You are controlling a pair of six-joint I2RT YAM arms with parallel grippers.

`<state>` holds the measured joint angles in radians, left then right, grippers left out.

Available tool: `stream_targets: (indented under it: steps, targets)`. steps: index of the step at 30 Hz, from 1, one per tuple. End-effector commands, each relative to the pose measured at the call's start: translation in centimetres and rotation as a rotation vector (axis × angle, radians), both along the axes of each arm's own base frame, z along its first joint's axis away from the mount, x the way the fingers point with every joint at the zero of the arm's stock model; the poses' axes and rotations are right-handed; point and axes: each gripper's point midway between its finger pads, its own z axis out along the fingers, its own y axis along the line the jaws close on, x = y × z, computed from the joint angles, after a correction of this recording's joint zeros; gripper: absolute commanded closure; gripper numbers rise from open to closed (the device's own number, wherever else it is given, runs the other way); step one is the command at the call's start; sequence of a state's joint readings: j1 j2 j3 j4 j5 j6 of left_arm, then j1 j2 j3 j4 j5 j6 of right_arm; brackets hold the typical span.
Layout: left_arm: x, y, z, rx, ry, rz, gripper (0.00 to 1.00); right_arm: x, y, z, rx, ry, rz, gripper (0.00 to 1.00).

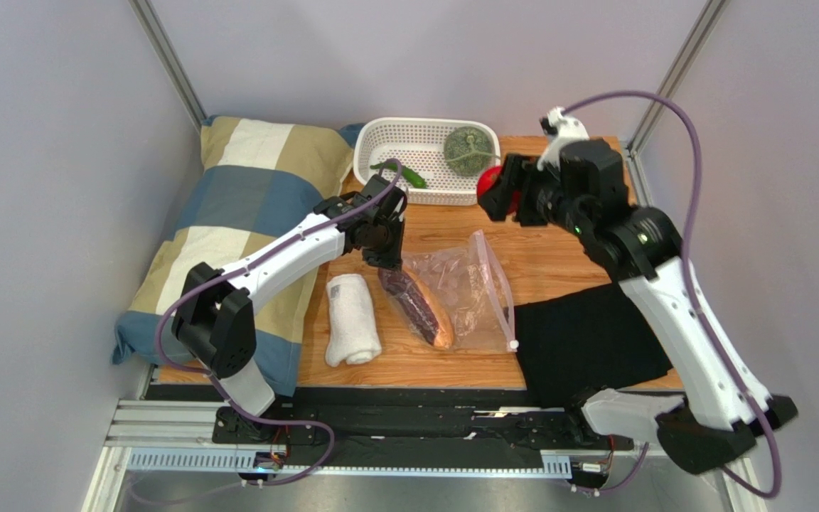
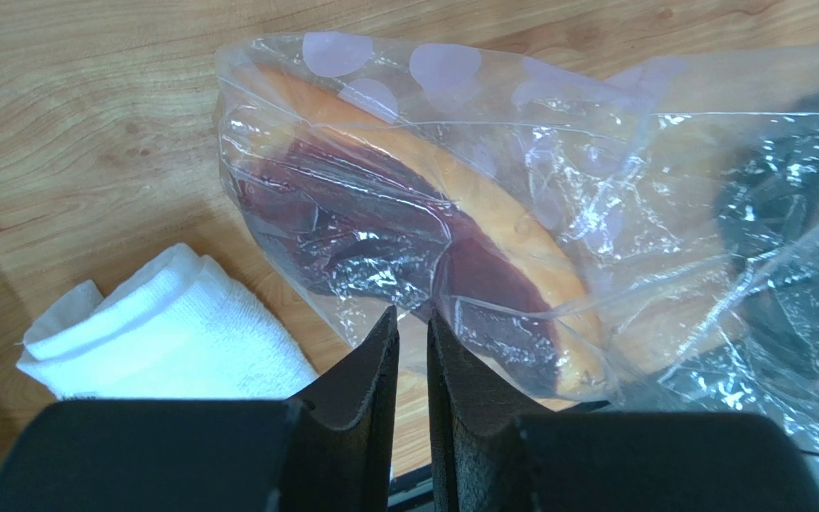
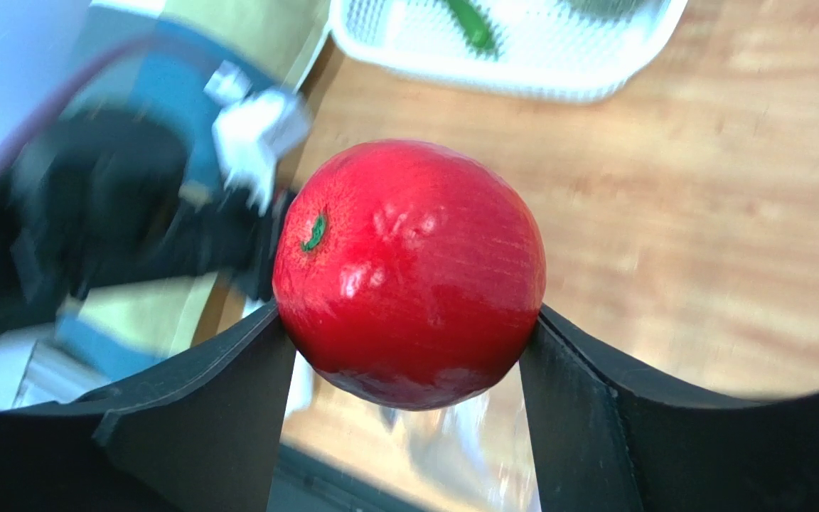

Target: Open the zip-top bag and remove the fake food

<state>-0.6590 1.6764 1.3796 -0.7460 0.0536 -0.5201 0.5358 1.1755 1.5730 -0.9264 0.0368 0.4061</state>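
Note:
The clear zip-top bag lies on the wooden table, its zip strip on the right side. The dark purple-and-orange piece is inside it and also shows in the left wrist view. My left gripper hovers empty above the bag's far left corner; in its wrist view the gripper has only a thin gap between the fingers. My right gripper is shut on the red tomato and holds it in the air beside the basket. The wrist view shows the tomato between the right gripper's fingers.
A white basket at the back holds the round bumpy green vegetable and the slim green pepper. A rolled white towel lies left of the bag. A black cloth lies at the right, a checked pillow at the left.

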Motion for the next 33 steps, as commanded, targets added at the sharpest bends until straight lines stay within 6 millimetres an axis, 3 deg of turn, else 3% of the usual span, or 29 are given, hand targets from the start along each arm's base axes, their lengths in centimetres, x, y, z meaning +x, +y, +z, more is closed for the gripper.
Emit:
stream_targets:
  steps: [1, 3, 4, 6, 7, 8, 14, 16, 19, 20, 21, 22, 24, 25, 30, 31, 33]
  targets:
    - [-0.4, 0.0, 2.9, -0.062, -0.039, 0.014, 0.8, 11.5, 1.8, -0.6, -0.028, -0.073, -0.047, 1.0]
    - [-0.6, 0.0, 3.4, -0.069, -0.041, 0.011, 0.8, 14.8, 2.7, -1.5, -0.006, -0.061, -0.003, 1.0]
    - [-0.6, 0.0, 3.5, -0.072, -0.045, 0.011, 0.8, 17.7, 3.7, -2.8, -0.018, -0.058, 0.011, 1.0]
    - [-0.7, 0.0, 4.0, -0.081, -0.05, 0.006, 0.8, 20.4, 4.3, -5.2, -0.066, -0.039, 0.031, 1.0]
    - [-0.9, -0.2, 4.1, -0.091, -0.044, -0.003, 0.8, 22.3, 4.9, -8.9, -0.1, 0.022, 0.031, 1.0]
    - [-1.0, -0.2, 4.3, -0.097, -0.041, -0.008, 0.8, 23.4, 5.1, -8.7, -0.105, 0.009, 0.027, 1.0]
    - [-1.9, -0.2, 4.1, -0.116, -0.019, -0.015, 0.8, 26.9, 6.8, -15.7, -0.101, 0.105, 0.059, 1.0]
    - [-2.3, -0.3, 3.7, -0.12, -0.003, -0.028, 0.8, 27.4, 7.1, -16.8, -0.104, 0.115, 0.056, 1.0]
    - [-2.5, -0.6, 3.5, -0.13, 0.018, -0.035, 0.78, 28.7, 7.2, -18.7, -0.114, 0.128, 0.039, 0.76]
    - [-2.6, -0.7, 3.7, -0.135, 0.016, -0.039, 0.78, 28.9, 7.1, -18.9, -0.113, 0.132, 0.039, 0.57]
    - [-2.5, -0.6, 3.7, -0.134, 0.013, -0.039, 0.78, 29.4, 7.3, -19.3, -0.112, 0.131, 0.039, 0.49]
    - [-2.5, -0.6, 3.7, -0.131, 0.01, -0.039, 0.77, 29.2, 7.4, -19.7, -0.117, 0.15, 0.042, 0.37]
    - [-2.5, -0.4, 4.0, -0.124, 0.004, -0.045, 0.77, 28.8, 7.5, -19.8, -0.106, 0.179, 0.052, 0.25]
    - [-2.5, -0.3, 4.0, -0.12, 0.002, -0.045, 0.77, 28.6, 7.4, -19.5, -0.1, 0.184, 0.055, 0.02]
    - [-2.6, 0.3, 4.3, -0.106, -0.013, -0.045, 0.76, 25.4, 6.3, -16.8, -0.109, 0.226, 0.05, 0.0]
    - [-2.5, 0.4, 4.3, -0.102, -0.017, -0.044, 0.75, 24.2, 5.8, -13.9, -0.094, 0.195, 0.042, 0.0]
    - [-2.4, 0.9, 3.8, -0.081, -0.014, -0.033, 0.76, 20.9, 4.6, -13.7, -0.1, 0.278, 0.03, 0.0]
